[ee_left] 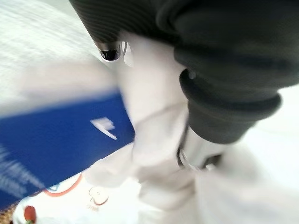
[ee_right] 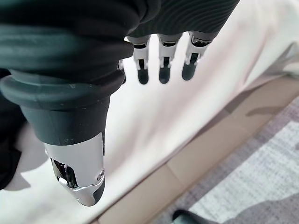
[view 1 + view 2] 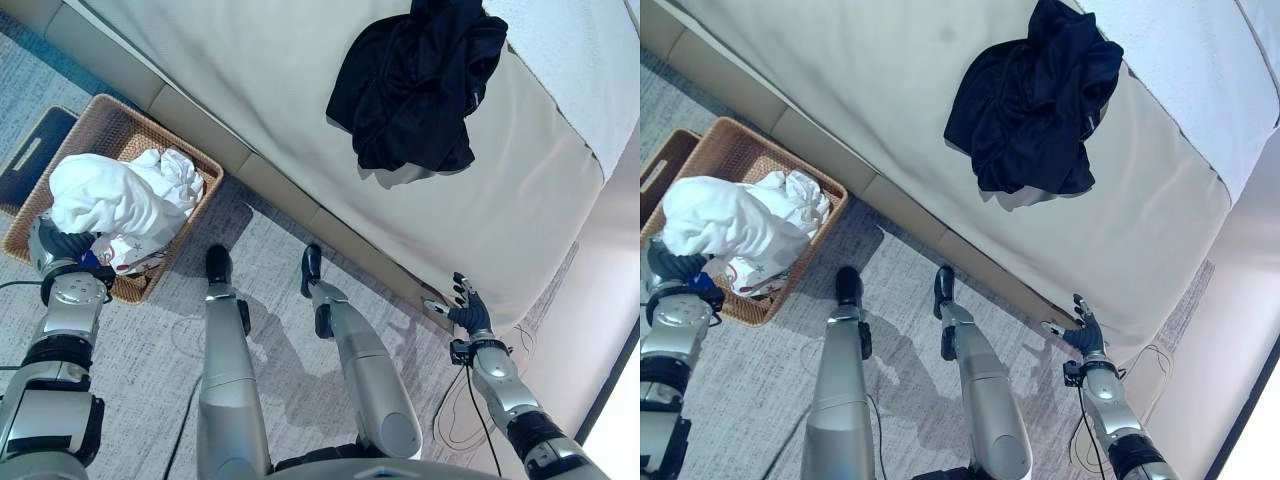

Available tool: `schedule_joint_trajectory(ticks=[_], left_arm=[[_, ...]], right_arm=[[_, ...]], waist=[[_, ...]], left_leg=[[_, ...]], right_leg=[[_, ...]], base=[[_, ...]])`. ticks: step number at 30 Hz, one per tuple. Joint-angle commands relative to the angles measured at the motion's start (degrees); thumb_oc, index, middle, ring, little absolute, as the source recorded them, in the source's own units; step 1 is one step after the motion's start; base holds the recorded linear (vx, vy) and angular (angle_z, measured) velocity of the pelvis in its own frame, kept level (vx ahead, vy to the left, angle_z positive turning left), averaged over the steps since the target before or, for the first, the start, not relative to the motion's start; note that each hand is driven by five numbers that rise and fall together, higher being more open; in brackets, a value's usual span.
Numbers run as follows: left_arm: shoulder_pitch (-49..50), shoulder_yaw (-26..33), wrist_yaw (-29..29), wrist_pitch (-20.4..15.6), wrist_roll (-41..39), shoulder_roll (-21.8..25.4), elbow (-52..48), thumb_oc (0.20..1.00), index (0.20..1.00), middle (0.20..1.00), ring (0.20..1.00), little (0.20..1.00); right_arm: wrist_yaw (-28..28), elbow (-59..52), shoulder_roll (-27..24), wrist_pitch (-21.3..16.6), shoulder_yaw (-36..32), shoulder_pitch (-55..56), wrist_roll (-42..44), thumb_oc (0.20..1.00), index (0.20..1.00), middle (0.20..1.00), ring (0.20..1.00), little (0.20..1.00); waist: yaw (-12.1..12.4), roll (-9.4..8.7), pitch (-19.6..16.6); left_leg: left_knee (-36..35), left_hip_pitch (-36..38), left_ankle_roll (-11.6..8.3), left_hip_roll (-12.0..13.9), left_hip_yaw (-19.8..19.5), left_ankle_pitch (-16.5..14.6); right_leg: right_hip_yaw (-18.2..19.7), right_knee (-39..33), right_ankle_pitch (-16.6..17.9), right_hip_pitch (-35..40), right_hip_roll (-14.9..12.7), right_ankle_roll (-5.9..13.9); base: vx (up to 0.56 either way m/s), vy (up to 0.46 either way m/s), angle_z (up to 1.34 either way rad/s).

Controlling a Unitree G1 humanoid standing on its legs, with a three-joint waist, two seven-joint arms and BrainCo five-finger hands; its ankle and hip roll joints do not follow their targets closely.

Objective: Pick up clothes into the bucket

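A white garment (image 3: 100, 195) bulges above a woven basket (image 3: 120, 110) on the floor at the left. My left hand (image 3: 62, 246) is under it, and the left wrist view shows the white cloth (image 1: 154, 140) bunched between my fingers (image 1: 110, 53) and thumb. More white clothes (image 3: 178, 172) lie in the basket. A black garment (image 3: 410, 85) lies crumpled on the beige bed (image 3: 250, 70). My right hand (image 3: 468, 310) hovers at the bed's near corner, well below the black garment, fingers (image 2: 161, 65) straight and holding nothing.
A dark flat tray (image 3: 35, 150) lies beside the basket at the far left. The bed's low side panel (image 3: 280, 190) runs diagonally across the grey carpet (image 3: 150, 350). A white blanket (image 3: 590, 60) covers the bed's far right end.
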Motion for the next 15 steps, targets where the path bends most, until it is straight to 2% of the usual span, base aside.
schedule_joint_trajectory(ticks=[1,8,15], left_arm=[[-0.41,4.99,3.04,-0.44,-6.28,0.87,-0.11,1.0,1.0,1.0,1.0,1.0],[5.47,4.33,3.39,-0.27,1.36,-0.64,-6.38,1.0,1.0,1.0,1.0,1.0],[8.12,4.35,3.62,-0.56,3.21,-5.32,-9.16,1.0,1.0,1.0,1.0,1.0]], right_arm=[[-1.7,-4.46,-2.18,-1.79,-0.17,1.1,2.39,1.0,1.0,1.0,1.0,1.0],[-2.27,-7.74,-3.51,-2.27,-2.09,0.34,1.92,1.0,1.0,1.0,1.0,1.0],[-6.19,-13.35,-4.82,-2.52,-5.92,-1.19,-2.09,1.0,1.0,1.0,1.0,1.0]], waist=[[1.25,-2.91,2.52],[2.78,-0.5,2.52],[4.5,3.44,2.52]], left_leg=[[3.11,2.92,1.84,-2.76,0.25,-3.58],[-1.55,6.87,1.59,-3.47,0.63,-1.47],[-7.64,11.78,1.27,-4.73,0.23,1.36]], right_leg=[[0.72,-3.65,1.72,3.25,-1.82,2.85],[0.62,-4.27,1.63,5.77,-3.07,2.75],[-0.43,-3.45,0.32,8.78,-4.78,2.38]], base=[[0.0,0.0,0.0],[0.0,-0.002,0.06],[0.0,-0.015,0.08]])
